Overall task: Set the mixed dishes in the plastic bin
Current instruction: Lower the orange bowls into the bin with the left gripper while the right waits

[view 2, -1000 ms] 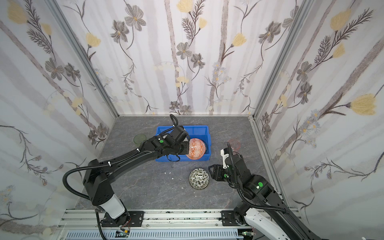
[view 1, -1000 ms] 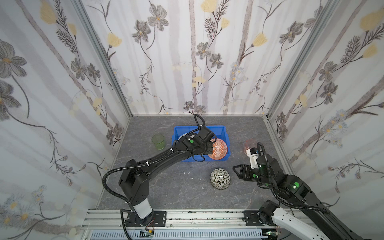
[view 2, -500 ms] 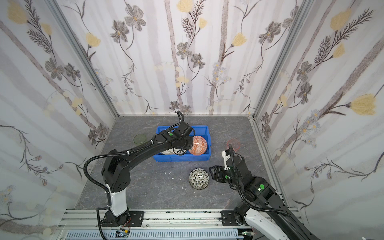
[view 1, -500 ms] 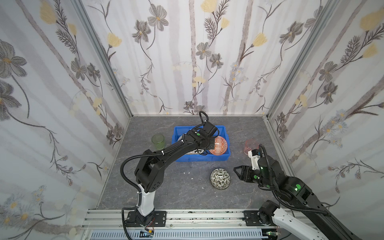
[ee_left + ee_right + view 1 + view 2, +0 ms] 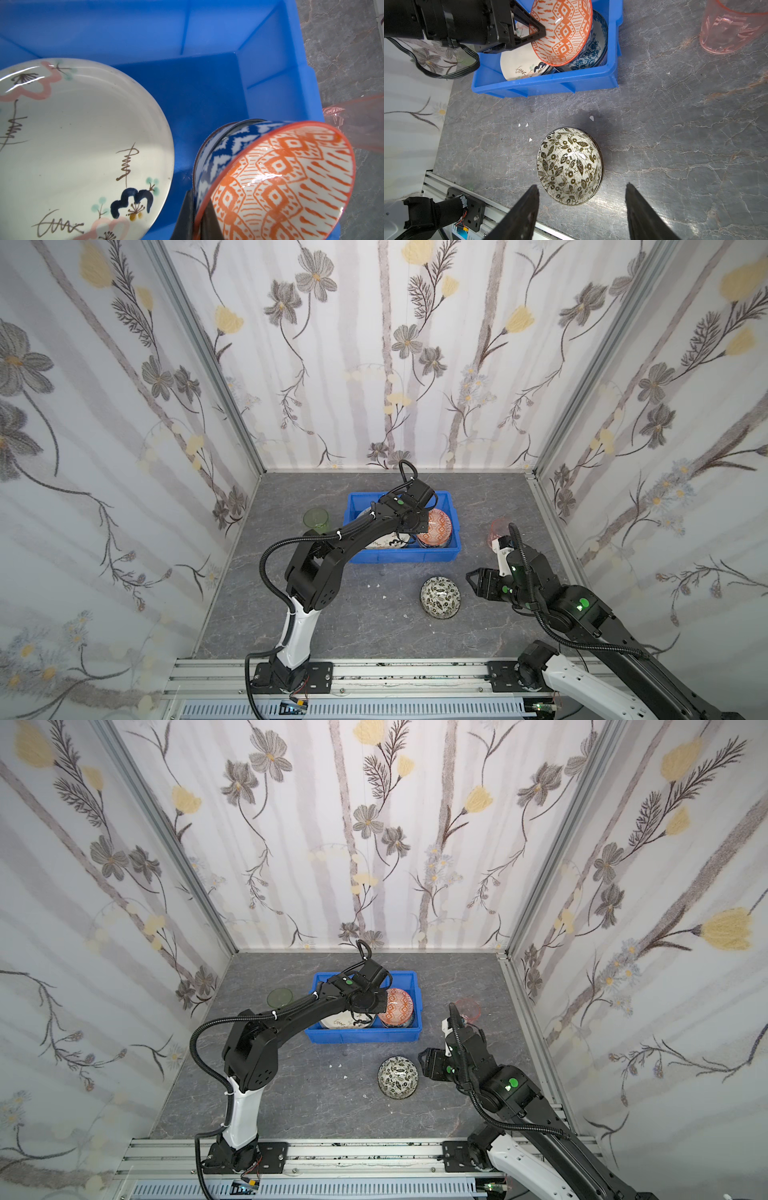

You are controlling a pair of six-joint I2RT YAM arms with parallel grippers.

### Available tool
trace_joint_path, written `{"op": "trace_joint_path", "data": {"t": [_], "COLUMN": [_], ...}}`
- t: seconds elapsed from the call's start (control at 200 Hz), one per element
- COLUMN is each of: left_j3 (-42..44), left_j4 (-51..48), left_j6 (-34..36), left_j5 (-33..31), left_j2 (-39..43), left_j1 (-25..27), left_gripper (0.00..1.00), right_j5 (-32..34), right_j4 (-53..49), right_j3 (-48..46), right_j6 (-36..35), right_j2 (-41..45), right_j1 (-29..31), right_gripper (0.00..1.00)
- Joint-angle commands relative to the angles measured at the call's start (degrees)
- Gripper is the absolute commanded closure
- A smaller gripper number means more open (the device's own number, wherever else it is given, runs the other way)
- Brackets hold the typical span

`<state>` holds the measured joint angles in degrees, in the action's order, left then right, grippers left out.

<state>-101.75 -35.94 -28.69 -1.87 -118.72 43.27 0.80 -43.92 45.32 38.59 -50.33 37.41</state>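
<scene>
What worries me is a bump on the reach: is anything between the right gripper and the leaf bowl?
Nothing visible does. The open right gripper points straight at the leaf bowl with a clear gap; the pink tumbler and the white specks lie off that line.

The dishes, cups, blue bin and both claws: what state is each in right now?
Blue plastic bin: holds several dishes.
Orange-patterned ceramic bowl: tilted, held over the bin.
Left gripper: shut on the orange bowl's rim.
Blue-white ceramic bowl: inside the bin.
Cream painted round plate: inside the bin.
Black-white leaf-patterned bowl: outside the bin, untouched.
Right gripper: open, empty.
Green translucent tumbler: upright, outside the bin.
Pink translucent tumbler: upright, outside the bin.
</scene>
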Motion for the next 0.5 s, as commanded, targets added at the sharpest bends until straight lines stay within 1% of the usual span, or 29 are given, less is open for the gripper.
{"op": "trace_joint_path", "data": {"t": [0.0, 0.265, 0.495], "left_j3": [-1.5, -2.7, -1.5], "left_j4": [1.0, 0.8, 0.4], "left_j6": [0.3, 0.2, 0.5], "left_j5": [0.6, 1.7, 0.6], "left_j2": [-1.1, -2.5, -1.7], "left_j1": [-0.1, -0.1, -0.1], "left_gripper": [1.0, 1.0, 1.0], "right_j5": [0.5, -0.2, -0.6], "right_j4": [1.8, 2.2, 2.4], "right_j3": [0.1, -0.1, -0.7], "right_j6": [-1.4, -2.6, -2.7], "right_j2": [-0.8, -2.1, -2.1], "right_j1": [-0.4, -1.4, -2.1], "right_gripper": [0.34, 0.34, 0.33]}}
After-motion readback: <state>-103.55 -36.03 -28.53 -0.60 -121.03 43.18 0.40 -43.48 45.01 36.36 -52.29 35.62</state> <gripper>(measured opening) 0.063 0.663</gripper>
